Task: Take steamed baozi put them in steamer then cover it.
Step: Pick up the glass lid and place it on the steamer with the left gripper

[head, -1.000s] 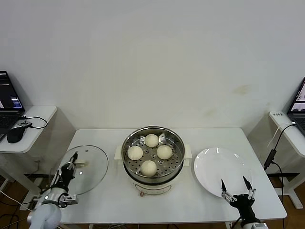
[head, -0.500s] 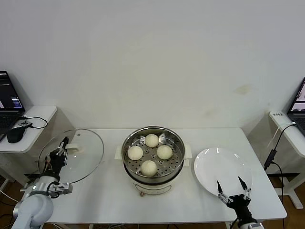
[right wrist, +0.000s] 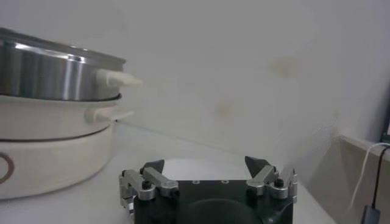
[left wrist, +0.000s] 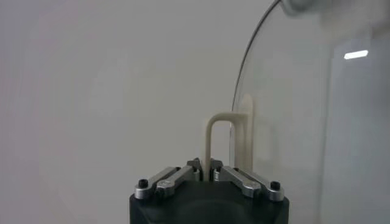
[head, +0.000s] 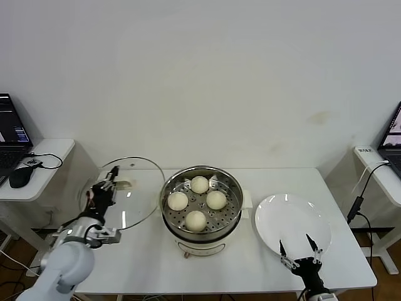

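Observation:
The steel steamer (head: pixel 202 231) stands mid-table on its white base, with four cream-white baozi (head: pixel 196 220) on its perforated tray. My left gripper (head: pixel 108 186) is shut on the cream bar handle of the clear glass cover (head: pixel 135 194) and holds it tilted in the air, just left of the steamer. In the left wrist view the fingers pinch the handle (left wrist: pixel 214 137) and the glass (left wrist: pixel 286 122) stands on edge beyond. My right gripper (head: pixel 299 251) is open and empty at the front right, over the near edge of the white plate (head: pixel 291 222). The steamer's side (right wrist: pixel 49 122) shows in the right wrist view.
The white plate lies right of the steamer. A side desk with a laptop and a mouse (head: pixel 19 177) stands at the far left. Another desk with a laptop and a hanging cable (head: pixel 360 200) stands at the far right.
My left gripper has lifted the cover off the table and carried it up and to the right, towards the steamer. My right gripper has moved a little to the left and slightly down.

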{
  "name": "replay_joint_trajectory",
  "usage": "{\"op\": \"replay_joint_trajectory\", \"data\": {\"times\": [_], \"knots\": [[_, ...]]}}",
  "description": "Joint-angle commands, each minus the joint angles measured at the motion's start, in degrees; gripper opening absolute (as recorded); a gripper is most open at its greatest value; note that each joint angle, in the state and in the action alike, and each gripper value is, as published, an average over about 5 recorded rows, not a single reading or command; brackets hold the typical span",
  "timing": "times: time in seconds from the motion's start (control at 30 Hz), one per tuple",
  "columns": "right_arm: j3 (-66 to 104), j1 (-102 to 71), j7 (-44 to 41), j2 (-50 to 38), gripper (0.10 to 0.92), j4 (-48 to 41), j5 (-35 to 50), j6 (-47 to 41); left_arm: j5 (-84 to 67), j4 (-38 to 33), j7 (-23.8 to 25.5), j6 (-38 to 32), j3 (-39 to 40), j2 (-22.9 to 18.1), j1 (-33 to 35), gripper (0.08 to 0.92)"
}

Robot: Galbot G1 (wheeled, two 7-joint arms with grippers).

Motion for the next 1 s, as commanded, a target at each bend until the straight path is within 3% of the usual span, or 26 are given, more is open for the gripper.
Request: {"op": "replay_joint_trajectory", "data": {"times": [0.03, 0.27, 0.53, 0.7, 1.0], "knots": [[-1.62, 1.22, 0.53, 0.36, 0.823, -1.26, -1.71, -0.25, 5.79, -0.88, 5.79, 11.08, 16.72, -5.77, -12.49, 0.149], [-2.42, 2.3, 1.03, 0.33, 0.823, -2.03, -2.67, -0.71, 18.17, -0.27, 12.28, 14.06, 21.5, -14.57, -15.91, 0.149], [-2.66, 2.82, 1.38, 0.52, 0.823, -2.96, -3.54, -0.53, 29.52, 1.83, 16.86, 13.38, 24.75, -23.6, -14.1, 0.149], [-2.82, 2.82, 1.4, 0.69, 0.823, -3.01, -3.77, -0.49, 31.8, 3.07, 17.43, 13.03, 25.49, -26.89, -13.53, 0.149], [-3.41, 2.43, 1.45, 1.06, 0.822, -3.41, -4.54, -0.05, 33.44, 5.36, 17.58, 12.76, 26.13, -29.0, -13.65, 0.149]]}}
